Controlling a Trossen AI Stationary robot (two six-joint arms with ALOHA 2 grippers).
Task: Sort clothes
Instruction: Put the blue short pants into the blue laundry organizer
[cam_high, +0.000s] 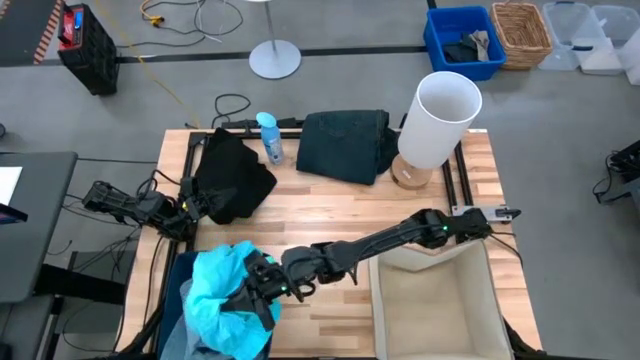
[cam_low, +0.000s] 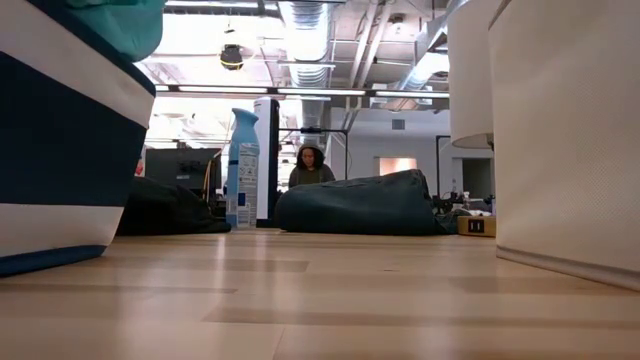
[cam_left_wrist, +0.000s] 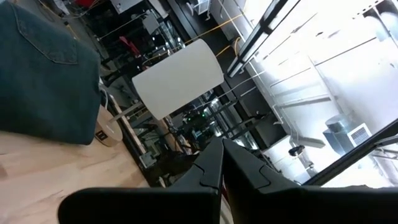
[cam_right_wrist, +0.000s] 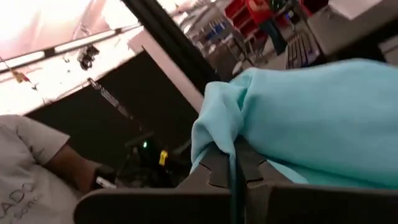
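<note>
The bench (cam_high: 330, 205) is pale wood in planks, smooth with a soft sheen. At its 7 o'clock, the turquoise garment (cam_high: 222, 292) is soft, matt cloth, bunched in folds; the right gripper (cam_high: 262, 285) with its matt dark plastic fingers (cam_right_wrist: 217, 163) is pinched on it. At 12 o'clock the dark denim-like garment (cam_high: 343, 143) shows coarse weave and stitched seams. The black garment (cam_high: 232, 176) at 10 o'clock is matt cloth. The spray bottle (cam_high: 269, 137) is glossy plastic. The left gripper (cam_left_wrist: 222, 171) fingers look matt black too.
</note>
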